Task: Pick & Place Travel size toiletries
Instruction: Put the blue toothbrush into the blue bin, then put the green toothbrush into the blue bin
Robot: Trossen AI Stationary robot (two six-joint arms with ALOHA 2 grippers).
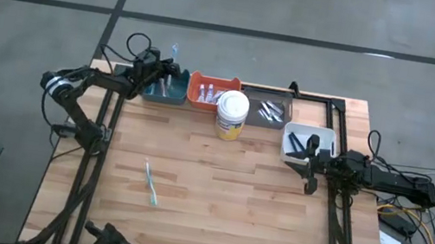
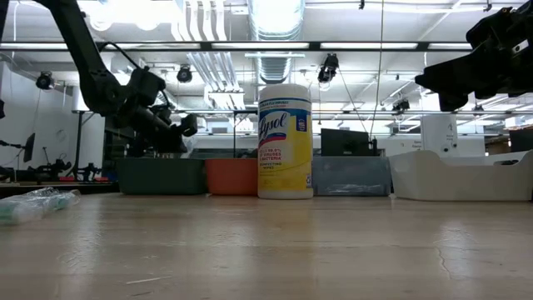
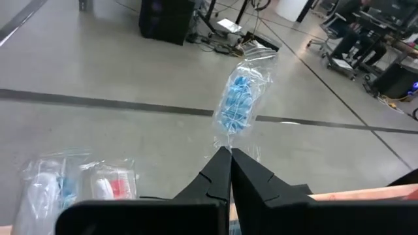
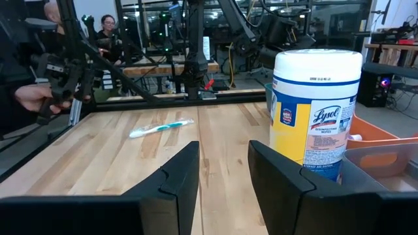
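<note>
Wrapped toothbrush lies alone on the table. Left gripper pinches a wrapped brush above the teal bin. Right gripper hangs parted, empty, wipes canister nearby.

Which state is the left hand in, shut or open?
Shut: the left hand pinches a clear-wrapped blue toothbrush, fingers meeting, above the teal bin.

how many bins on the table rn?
4, in a row along the far edge: teal bin, orange bin, grey bin, white bin set slightly nearer. The wipes canister hides part of the orange one.
</note>
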